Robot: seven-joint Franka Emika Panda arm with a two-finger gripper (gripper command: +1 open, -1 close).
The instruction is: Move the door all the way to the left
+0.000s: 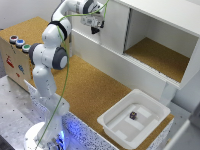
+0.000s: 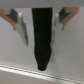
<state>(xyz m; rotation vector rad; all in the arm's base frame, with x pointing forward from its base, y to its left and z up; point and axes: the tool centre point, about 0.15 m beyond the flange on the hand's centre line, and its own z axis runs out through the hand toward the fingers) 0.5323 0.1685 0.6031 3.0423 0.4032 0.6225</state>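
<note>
The gripper sits at the door, which covers the cabinet's half on the exterior view's left. Its fingers stand apart, flanking the black handle. No writing is legible.

Cork-topped table on a perforated metal base (blue glow beneath), pale walls behind.

surface: cork-topped table
on it: white cabinet, shallow white tray, wooden button box
</note>
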